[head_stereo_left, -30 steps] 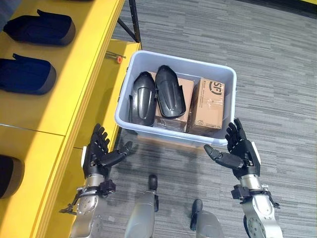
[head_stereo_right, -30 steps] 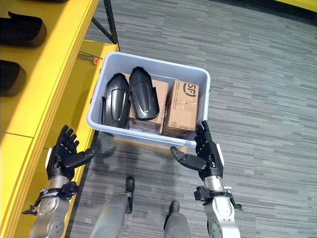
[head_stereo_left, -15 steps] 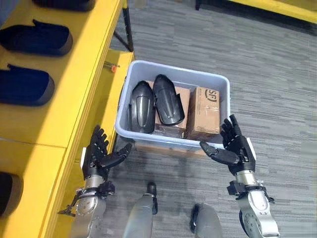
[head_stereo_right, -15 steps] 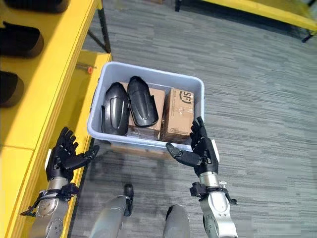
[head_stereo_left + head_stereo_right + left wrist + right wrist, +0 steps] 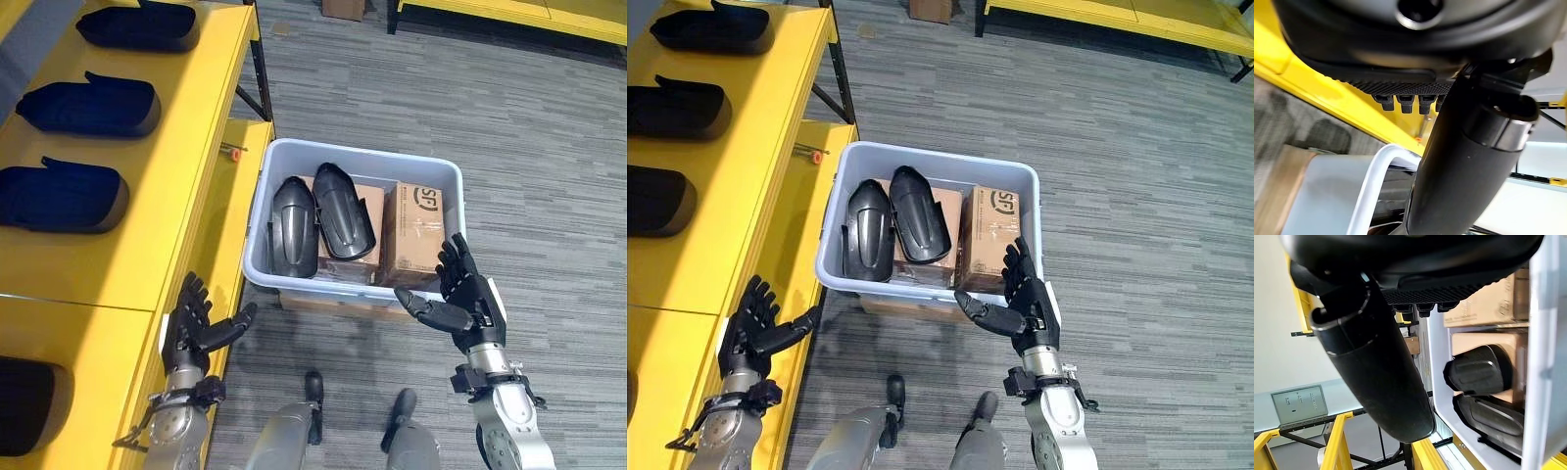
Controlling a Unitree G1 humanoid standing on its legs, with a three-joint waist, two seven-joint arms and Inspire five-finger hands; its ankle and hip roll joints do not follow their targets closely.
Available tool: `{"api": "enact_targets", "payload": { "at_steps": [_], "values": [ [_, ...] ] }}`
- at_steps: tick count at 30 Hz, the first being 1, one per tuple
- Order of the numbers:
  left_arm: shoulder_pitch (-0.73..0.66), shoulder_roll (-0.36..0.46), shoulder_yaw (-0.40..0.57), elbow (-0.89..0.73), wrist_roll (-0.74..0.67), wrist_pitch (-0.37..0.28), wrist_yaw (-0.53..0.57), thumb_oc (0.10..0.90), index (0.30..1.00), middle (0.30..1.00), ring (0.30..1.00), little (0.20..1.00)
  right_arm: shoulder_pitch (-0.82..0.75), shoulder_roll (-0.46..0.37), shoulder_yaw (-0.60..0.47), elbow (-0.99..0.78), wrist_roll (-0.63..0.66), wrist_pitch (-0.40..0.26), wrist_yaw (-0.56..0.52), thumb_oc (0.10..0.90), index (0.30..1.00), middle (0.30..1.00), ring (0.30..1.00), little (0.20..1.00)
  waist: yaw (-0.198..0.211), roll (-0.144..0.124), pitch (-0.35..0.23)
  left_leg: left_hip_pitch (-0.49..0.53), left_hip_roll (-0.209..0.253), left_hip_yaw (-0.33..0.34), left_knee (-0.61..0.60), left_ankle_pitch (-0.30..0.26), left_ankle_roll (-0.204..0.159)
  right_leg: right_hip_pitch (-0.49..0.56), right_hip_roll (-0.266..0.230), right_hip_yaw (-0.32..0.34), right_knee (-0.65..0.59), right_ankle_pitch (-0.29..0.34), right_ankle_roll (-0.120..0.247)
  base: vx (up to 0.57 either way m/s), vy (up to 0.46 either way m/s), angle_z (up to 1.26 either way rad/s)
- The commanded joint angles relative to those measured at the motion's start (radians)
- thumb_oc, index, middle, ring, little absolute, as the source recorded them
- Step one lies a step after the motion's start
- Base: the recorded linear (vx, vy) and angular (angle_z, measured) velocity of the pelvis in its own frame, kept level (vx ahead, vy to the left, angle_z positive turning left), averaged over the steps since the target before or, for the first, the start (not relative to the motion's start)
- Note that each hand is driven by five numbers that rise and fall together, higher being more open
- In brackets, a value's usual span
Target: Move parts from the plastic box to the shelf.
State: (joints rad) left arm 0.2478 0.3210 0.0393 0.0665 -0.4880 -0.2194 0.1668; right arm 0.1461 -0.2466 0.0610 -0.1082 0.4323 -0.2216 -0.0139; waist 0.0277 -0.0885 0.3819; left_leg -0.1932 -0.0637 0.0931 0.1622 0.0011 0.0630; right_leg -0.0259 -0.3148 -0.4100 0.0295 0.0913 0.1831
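A pale grey plastic box (image 5: 284,284) sits on the carpet beside the yellow shelf (image 5: 147,166). Inside it two black curved parts (image 5: 294,227) (image 5: 343,211) lie on cardboard boxes (image 5: 416,235). Several more black parts (image 5: 59,196) rest on the shelf top. My left hand (image 5: 191,328) is open, held low by the shelf edge, short of the box's near left corner. My right hand (image 5: 465,304) is open too, fingers spread, just in front of the box's near right corner. Neither hand holds anything. The right wrist view looks past the thumb (image 5: 1376,367) at the two parts (image 5: 1479,369) in the box.
A lower yellow shelf level (image 5: 230,186) with a small orange item (image 5: 235,152) lies between the shelf and the box. Grey carpet (image 5: 549,176) stretches to the right. A cardboard box (image 5: 343,8) and another yellow rack (image 5: 509,12) stand at the far edge.
The camera has drawn back and tilted up, so more shelf and floor show. Both hands stay open and sit near the box's front.
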Motion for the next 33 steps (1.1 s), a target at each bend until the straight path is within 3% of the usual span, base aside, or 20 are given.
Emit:
{"api": "enact_targets", "payload": {
  "at_steps": [1,3,10,11,13,15,16,18,19,21,22,23,26,30,33],
  "values": [
    [-0.042,0.015,0.018,-0.14,0.0,-0.094,-0.018,0.9,1.0,1.0,1.0,1.0,-0.044,-0.037,-0.042,-0.081,-0.004,-0.106,-0.003,0.9,1.0,1.0,1.0,1.0,-0.017,0.019,-0.08,0.098,0.206,-0.03,-0.019,-0.09,-0.126,-0.084,0.002,0.005,0.064,0.009,0.003,0.1,-0.169,0.0],
    [-0.038,0.007,0.018,-0.153,-0.009,-0.096,-0.014,0.9,1.0,1.0,1.0,1.0,-0.061,-0.044,-0.034,-0.075,0.0,-0.109,-0.01,0.9,1.0,1.0,1.0,1.0,-0.014,0.032,-0.079,0.113,0.248,-0.026,-0.051,-0.065,-0.14,-0.106,0.033,0.009,0.096,-0.028,-0.013,0.15,-0.253,-0.08],
    [-0.048,0.006,0.011,-0.16,-0.016,-0.096,-0.002,0.9,1.0,1.0,1.0,1.0,-0.085,-0.045,-0.025,-0.066,0.004,-0.122,-0.025,0.9,1.0,1.0,1.0,1.0,-0.013,0.058,-0.066,0.117,0.301,-0.025,-0.106,-0.01,-0.157,-0.164,0.086,0.018,0.184,-0.098,-0.049,0.11,-0.171,-0.04],
    [-0.057,0.003,0.009,-0.151,-0.022,-0.098,0.001,0.9,1.0,1.0,1.0,1.0,-0.096,-0.048,-0.014,-0.064,0.004,-0.128,-0.028,0.9,1.0,1.0,1.0,1.0,-0.009,0.06,-0.061,0.093,0.307,-0.027,-0.043,-0.008,-0.16,-0.153,0.1,0.03,0.177,-0.115,-0.064,0.07,-0.207,0.12],
    [-0.061,-0.002,0.002,-0.154,-0.027,-0.1,0.003,0.9,1.0,1.0,1.0,1.0,-0.093,-0.054,-0.003,-0.06,0.006,-0.137,-0.038,0.9,1.0,1.0,1.0,1.0,0.011,0.058,-0.029,-0.001,0.298,-0.07,0.204,0.074,-0.171,-0.102,0.131,0.037,0.144,-0.142,-0.111,0.03,-0.203,0.14],
    [-0.076,0.002,-0.008,-0.153,-0.029,-0.099,0.003,0.9,1.0,1.0,1.0,1.0,-0.089,-0.068,-0.006,-0.061,-0.002,-0.134,-0.038,0.9,1.0,1.0,1.0,1.0,0.027,0.05,0.001,-0.068,0.241,-0.145,0.329,0.106,-0.18,-0.084,0.134,0.034,0.138,-0.144,-0.129,0.01,-0.102,0.0],
    [-0.079,0.0,-0.003,-0.154,-0.028,-0.097,0.005,0.9,1.0,1.0,1.0,1.0,-0.084,-0.071,-0.009,-0.063,-0.007,-0.136,-0.036,0.9,1.0,1.0,1.0,1.0,0.025,0.037,0.001,-0.091,0.265,-0.151,0.296,0.116,-0.169,-0.085,0.137,0.036,0.147,-0.161,-0.128,0.12,0.024,-0.11],
    [-0.077,0.005,0.009,-0.166,-0.023,-0.095,0.015,0.9,1.0,1.0,1.0,1.0,-0.087,-0.064,-0.002,-0.055,0.0,-0.135,-0.039,0.9,1.0,1.0,1.0,1.0,0.026,0.039,-0.009,-0.049,0.374,-0.134,0.021,0.184,-0.163,-0.083,0.148,0.068,0.17,-0.184,-0.113,0.19,0.181,-0.02],
    [-0.082,0.009,0.016,-0.159,-0.018,-0.095,0.022,0.9,1.0,1.0,1.0,1.0,-0.089,-0.065,-0.002,-0.048,-0.005,-0.136,-0.048,0.9,1.0,1.0,1.0,1.0,0.019,0.049,-0.017,-0.031,0.437,-0.104,-0.13,0.237,-0.18,-0.088,0.142,0.087,0.201,-0.199,-0.1,0.16,0.258,-0.48],
    [-0.107,0.009,0.009,-0.137,-0.014,-0.1,0.034,0.9,1.0,1.0,1.0,1.0,-0.097,-0.068,-0.005,-0.048,-0.011,-0.141,-0.061,0.9,1.0,1.0,1.0,1.0,0.019,0.077,-0.021,-0.016,0.467,-0.047,-0.227,0.304,-0.216,-0.099,0.116,0.095,0.244,-0.207,-0.077,0.13,0.437,-0.95],
    [-0.108,0.008,0.002,-0.135,-0.024,-0.103,0.033,0.9,1.0,1.0,1.0,1.0,-0.111,-0.065,0.015,-0.045,-0.016,-0.139,-0.054,0.9,1.0,1.0,1.0,1.0,0.034,0.086,-0.028,0.02,0.449,-0.095,-0.211,0.237,-0.204,-0.116,0.107,0.134,0.276,-0.213,-0.064,0.1,0.507,-0.81],
    [-0.115,0.005,0.0,-0.135,-0.029,-0.104,0.028,0.9,1.0,1.0,1.0,1.0,-0.112,-0.068,0.011,-0.045,-0.028,-0.135,-0.052,0.9,1.0,1.0,1.0,1.0,0.033,0.095,-0.033,0.012,0.433,-0.103,-0.194,0.219,-0.204,-0.12,0.098,0.146,0.275,-0.205,-0.058,0.12,0.502,-0.86],
    [-0.118,0.031,-0.02,-0.143,-0.03,-0.1,0.013,0.9,1.0,1.0,1.0,1.0,-0.077,-0.052,-0.018,-0.061,-0.042,-0.117,-0.053,0.9,1.0,1.0,1.0,1.0,0.011,0.078,-0.019,-0.049,0.354,-0.082,-0.039,0.116,-0.182,-0.062,0.011,0.141,0.233,-0.172,-0.02,0.11,0.468,-0.09],
    [-0.135,0.053,-0.023,-0.148,-0.02,-0.09,0.023,0.9,1.0,1.0,1.0,1.0,-0.057,-0.044,-0.035,-0.077,-0.06,-0.101,-0.051,0.9,1.0,1.0,1.0,1.0,0.008,0.051,-0.014,-0.085,0.304,-0.065,0.024,0.057,-0.16,-0.031,-0.033,0.119,0.187,-0.139,0.003,0.08,0.318,0.28],
    [-0.128,0.063,-0.012,-0.165,-0.01,-0.084,0.017,0.9,1.0,1.0,1.0,1.0,-0.074,-0.094,-0.079,-0.089,-0.165,-0.096,-0.075,0.9,1.0,1.0,1.0,1.0,0.028,0.016,-0.015,-0.123,0.287,-0.08,0.054,0.041,-0.154,-0.02,-0.04,0.092,0.181,-0.129,0.012,0.06,0.064,0.19]
  ]
}}
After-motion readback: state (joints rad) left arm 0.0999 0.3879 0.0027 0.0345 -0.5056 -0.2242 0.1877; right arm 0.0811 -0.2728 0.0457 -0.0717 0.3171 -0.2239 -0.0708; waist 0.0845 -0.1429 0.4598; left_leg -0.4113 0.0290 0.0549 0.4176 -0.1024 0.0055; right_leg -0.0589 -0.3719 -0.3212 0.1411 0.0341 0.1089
